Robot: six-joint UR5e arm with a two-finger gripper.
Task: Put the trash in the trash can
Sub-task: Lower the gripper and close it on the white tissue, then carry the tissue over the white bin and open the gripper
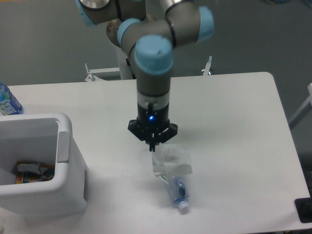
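Fingers: the gripper [153,145] points down at a slant; its fingers come to a narrow dark tip pinching the upper left edge of the paper wad [171,159]; they look clenched on that edge, though the contact itself is small and partly hidden.
Paper wad: white, thin and wrinkly; it hangs just below and to the right of the fingers, over the base end of the bottle; whether it is clear of the surface I cannot tell.
Handling of the wad: very light and soft by my judgement; it will crush and not slip much, yet a pinch on a mere edge may tear or let it unfold; a hold deeper in the bulk would be safer.
Water bottle [177,191]: clear plastic, lying on its side on the surface [229,126] below the wad, white cap toward the near edge.
Handling of the bottle: probably light, smooth and apt to roll; best taken across the middle of the body, fingers square to its length.
Trash can [64,146]: boxy white bin at the left, well apart from both items; a grey strip runs along its right rim.
Contents of the can: a few items lie at the bottom, grey and coloured, too small to name.
Blue-label bottle [8,101]: stands behind the can at the far left edge.
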